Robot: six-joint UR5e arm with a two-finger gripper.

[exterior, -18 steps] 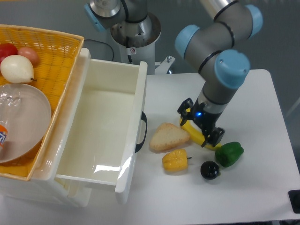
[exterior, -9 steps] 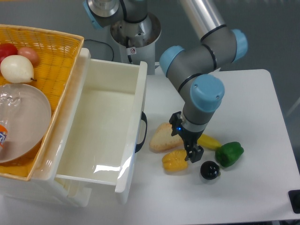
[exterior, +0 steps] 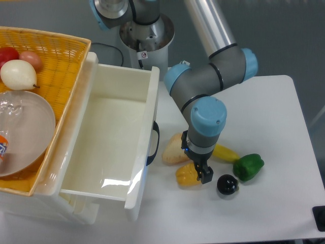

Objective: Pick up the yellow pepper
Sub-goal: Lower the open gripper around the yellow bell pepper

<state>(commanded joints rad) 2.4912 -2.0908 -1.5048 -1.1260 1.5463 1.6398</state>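
Note:
The yellow pepper [exterior: 183, 176] lies on the white table, just right of the open drawer's front. Most of it shows, but the arm's wrist covers the rest. My gripper [exterior: 196, 163] hangs directly over the pepper, pointing down. It is open, with one dark fingertip [exterior: 205, 176] at the pepper's right side. The other finger is mostly hidden under the wrist. I cannot tell whether the fingers touch the pepper.
A bread slice [exterior: 171, 151] lies just behind the pepper. A banana [exterior: 225, 152], a green pepper [exterior: 248, 167] and a dark round fruit [exterior: 227, 184] lie to its right. The open white drawer [exterior: 111, 137] and a yellow basket [exterior: 53, 51] with a plate and produce stand on the left.
The gripper has moved left and forward, from over the banana to over the yellow pepper, and now covers its right edge. Nothing on the table has shifted.

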